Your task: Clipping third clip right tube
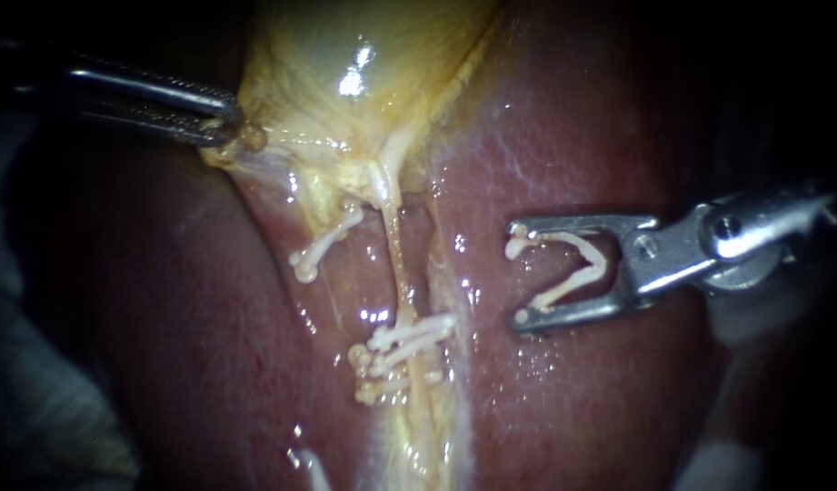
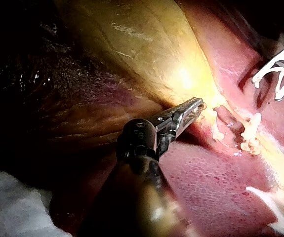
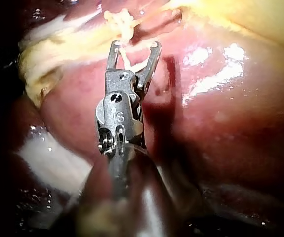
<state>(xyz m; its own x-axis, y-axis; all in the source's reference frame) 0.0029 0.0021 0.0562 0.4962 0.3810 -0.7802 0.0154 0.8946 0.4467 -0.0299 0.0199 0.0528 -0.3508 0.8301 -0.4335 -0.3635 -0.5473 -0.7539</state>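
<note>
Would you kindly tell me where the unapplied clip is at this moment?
Endoscope view, right side: the clip sits open in the right instrument, over the liver, right of the tube and not around it.

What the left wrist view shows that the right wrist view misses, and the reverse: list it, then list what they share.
Only the left wrist view: the left instrument clamped on the edge of the gallbladder.
Only the right wrist view: the right instrument seen from behind with its wrist and shaft, and its open clip pointing at the right tube.
Both: the liver, the cluster of clips already on that tube, and the clip-loaded tip of the right instrument.
</note>
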